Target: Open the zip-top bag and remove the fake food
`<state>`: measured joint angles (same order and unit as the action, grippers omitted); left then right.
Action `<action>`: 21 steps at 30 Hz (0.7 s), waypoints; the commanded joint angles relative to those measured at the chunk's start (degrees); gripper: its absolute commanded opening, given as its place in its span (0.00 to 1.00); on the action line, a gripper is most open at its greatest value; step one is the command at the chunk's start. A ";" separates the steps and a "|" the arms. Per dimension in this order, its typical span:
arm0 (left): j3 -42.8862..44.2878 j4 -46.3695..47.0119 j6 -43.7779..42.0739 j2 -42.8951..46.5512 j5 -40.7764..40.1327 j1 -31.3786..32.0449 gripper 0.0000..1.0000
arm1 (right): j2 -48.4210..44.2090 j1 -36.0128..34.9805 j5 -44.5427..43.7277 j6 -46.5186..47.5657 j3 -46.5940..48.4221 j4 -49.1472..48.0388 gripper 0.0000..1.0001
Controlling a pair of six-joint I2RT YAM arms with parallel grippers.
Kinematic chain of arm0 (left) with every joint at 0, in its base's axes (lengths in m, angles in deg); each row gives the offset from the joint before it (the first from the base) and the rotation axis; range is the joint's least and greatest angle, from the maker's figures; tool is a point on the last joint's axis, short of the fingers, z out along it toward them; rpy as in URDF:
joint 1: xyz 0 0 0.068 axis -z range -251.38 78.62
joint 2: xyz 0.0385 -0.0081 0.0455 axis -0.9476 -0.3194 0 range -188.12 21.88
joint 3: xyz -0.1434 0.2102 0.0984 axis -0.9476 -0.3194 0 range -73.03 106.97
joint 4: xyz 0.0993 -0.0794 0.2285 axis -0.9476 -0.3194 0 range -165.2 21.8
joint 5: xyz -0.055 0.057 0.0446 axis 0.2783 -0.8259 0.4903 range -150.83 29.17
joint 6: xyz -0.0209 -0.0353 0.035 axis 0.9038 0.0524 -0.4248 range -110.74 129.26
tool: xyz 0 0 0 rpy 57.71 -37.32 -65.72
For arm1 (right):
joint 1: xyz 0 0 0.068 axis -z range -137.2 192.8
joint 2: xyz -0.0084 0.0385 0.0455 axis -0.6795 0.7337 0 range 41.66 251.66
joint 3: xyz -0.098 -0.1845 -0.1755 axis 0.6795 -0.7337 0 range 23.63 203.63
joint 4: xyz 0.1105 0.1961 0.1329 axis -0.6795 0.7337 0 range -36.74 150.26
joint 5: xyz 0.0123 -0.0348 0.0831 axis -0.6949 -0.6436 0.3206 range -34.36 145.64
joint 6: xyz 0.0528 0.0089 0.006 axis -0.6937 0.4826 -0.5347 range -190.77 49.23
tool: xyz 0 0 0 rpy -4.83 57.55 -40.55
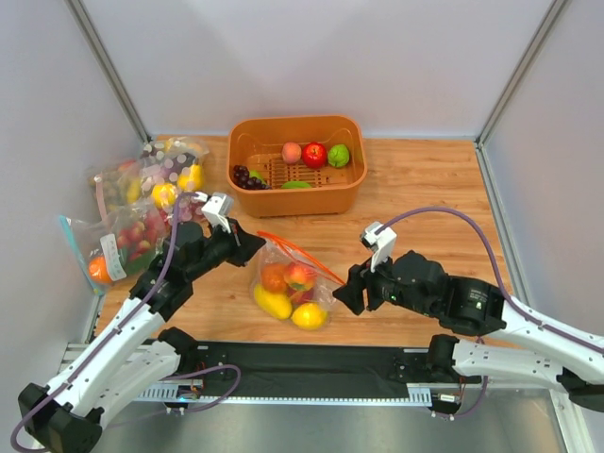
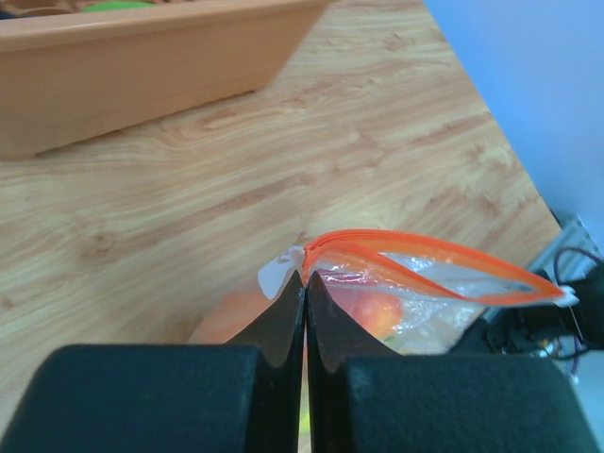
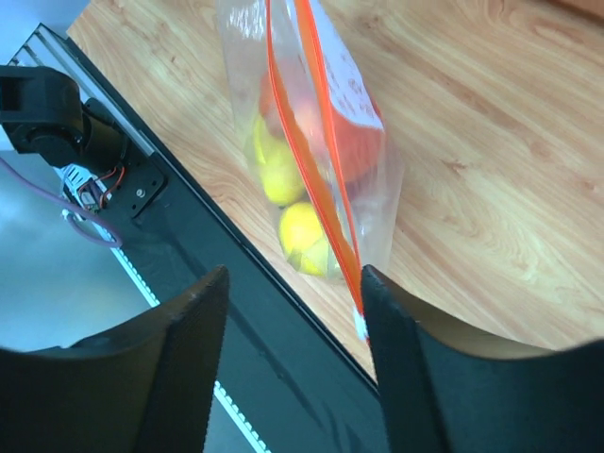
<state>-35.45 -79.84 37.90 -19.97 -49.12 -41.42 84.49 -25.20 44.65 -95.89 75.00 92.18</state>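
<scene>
The zip-top bag stands on the table between my grippers, and its orange-red zip strip is parted into two lips. Inside it is the fake food: a yellow lemon, a long yellow fruit, an orange piece and a red-yellow fruit. My left gripper is shut on the bag's left top corner, beside a white tab. My right gripper is open, and the zip's right end lies against the inner face of one finger. The yellow fruits show through the plastic in the right wrist view.
An orange basket at the back holds a peach, a red apple, a green fruit and grapes. Other filled bags and a blue-zipped bag lie at the left. A black rail runs along the table's near edge.
</scene>
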 commanded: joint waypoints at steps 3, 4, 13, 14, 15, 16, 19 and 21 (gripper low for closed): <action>-1.55 5.31 -4.21 2.64 11.13 -0.25 0.00 | 4.45 0.07 -3.69 5.61 6.10 -4.37 0.65; -2.24 5.92 -4.38 3.43 11.93 -0.25 0.00 | 5.15 0.33 -3.87 6.22 6.54 -5.59 0.66; -4.18 7.86 -4.21 6.07 16.42 -0.25 0.00 | 12.45 3.93 0.35 9.13 6.72 -11.40 0.67; -4.27 7.95 -4.21 6.07 16.51 -0.25 0.00 | 13.15 4.37 0.44 9.22 6.20 -12.45 0.67; -4.36 8.12 -4.21 6.16 17.03 -0.25 0.00 | 13.51 4.64 0.52 9.22 5.67 -13.07 0.67; -4.45 8.30 -4.12 6.25 17.30 -0.25 0.00 | 13.68 4.81 0.87 9.22 4.36 -13.86 0.67; -4.71 8.91 -3.95 6.51 18.18 -0.25 0.00 | 14.12 6.30 2.19 8.34 1.73 -17.63 0.67; -4.89 9.09 -3.95 6.69 18.27 -0.25 0.00 | 14.30 7.18 3.51 7.55 0.31 -19.13 0.67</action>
<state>-40.04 -74.31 34.60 -14.15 -33.06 -41.42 98.68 -19.30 45.96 -88.24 77.08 78.71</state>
